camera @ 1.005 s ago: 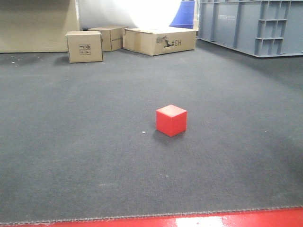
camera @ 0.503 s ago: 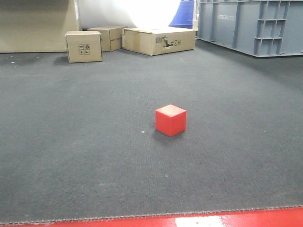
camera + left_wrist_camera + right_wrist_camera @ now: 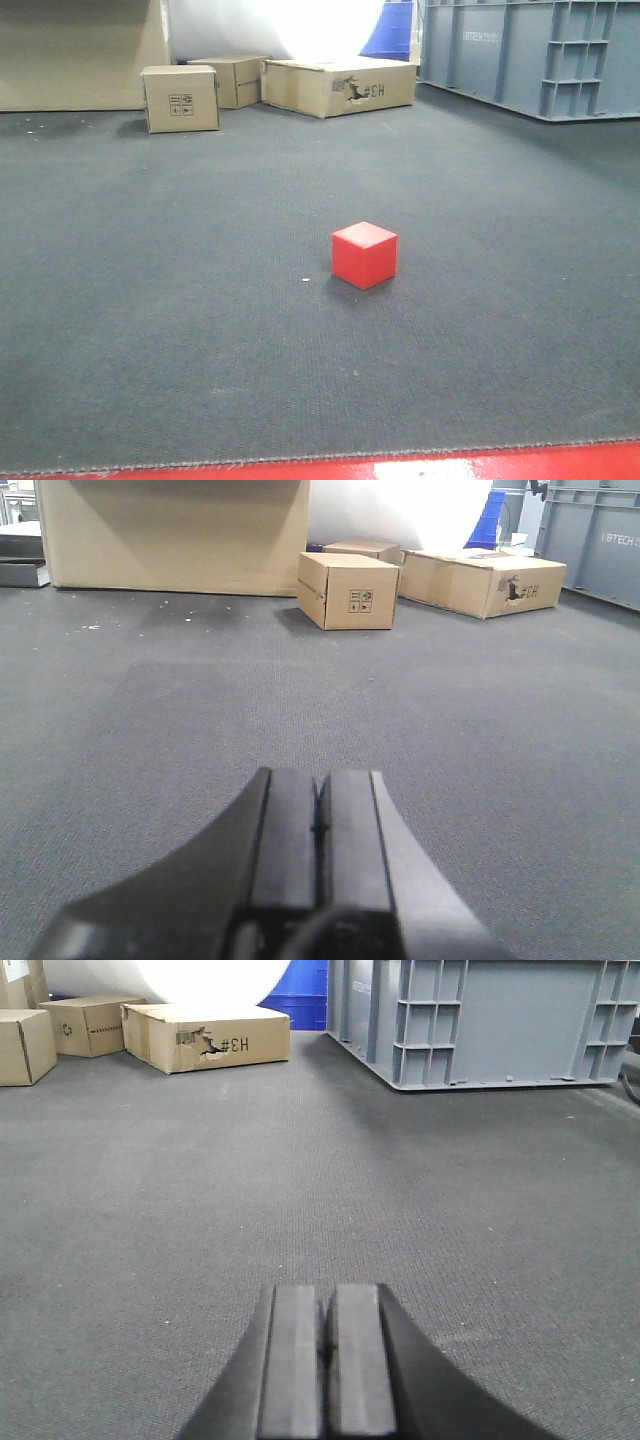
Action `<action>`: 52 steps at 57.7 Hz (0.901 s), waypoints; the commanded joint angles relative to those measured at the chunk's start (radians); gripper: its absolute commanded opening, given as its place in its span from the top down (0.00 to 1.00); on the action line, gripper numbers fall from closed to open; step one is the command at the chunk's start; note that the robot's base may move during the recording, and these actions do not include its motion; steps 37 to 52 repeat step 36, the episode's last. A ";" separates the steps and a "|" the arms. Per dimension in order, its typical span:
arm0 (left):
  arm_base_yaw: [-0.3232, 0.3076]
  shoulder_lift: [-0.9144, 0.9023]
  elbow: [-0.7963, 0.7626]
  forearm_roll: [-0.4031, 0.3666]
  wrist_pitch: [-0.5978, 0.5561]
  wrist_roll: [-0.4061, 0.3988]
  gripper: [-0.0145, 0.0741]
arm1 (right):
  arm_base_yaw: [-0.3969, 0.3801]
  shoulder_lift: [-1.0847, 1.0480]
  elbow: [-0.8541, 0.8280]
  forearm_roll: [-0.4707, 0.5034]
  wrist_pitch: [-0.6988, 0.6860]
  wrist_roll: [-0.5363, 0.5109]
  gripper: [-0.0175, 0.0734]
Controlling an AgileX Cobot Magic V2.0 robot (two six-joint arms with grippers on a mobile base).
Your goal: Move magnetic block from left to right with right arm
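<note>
Magnetic block [image 3: 364,254]: a small bright-red cube with plain matte faces, one corner edge facing the front camera.
Block's place: sitting alone on the dark carpet [image 3: 180,300], just right of the front view's centre, cardboard boxes [image 3: 180,97] lying far off toward 11 o'clock.
Right gripper [image 3: 324,1355]: fingers pressing together, gripping nothing.
Left gripper [image 3: 320,830]: fingers pressing together, gripping nothing.

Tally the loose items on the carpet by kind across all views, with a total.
Red magnetic block: 1
Brown cardboard boxes: 4 (small printed box, box behind it, torn flat box, large box)
Grey plastic crate: 1
Total: 6
</note>
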 commanded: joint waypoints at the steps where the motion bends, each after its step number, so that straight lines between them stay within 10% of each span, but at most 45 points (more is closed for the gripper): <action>1: 0.000 -0.009 0.008 -0.005 -0.084 -0.006 0.98 | -0.007 -0.022 0.000 -0.002 -0.080 -0.010 0.74; 52: 0.000 -0.009 0.008 -0.005 -0.084 -0.006 0.98 | -0.007 -0.022 0.000 -0.002 -0.080 -0.010 0.74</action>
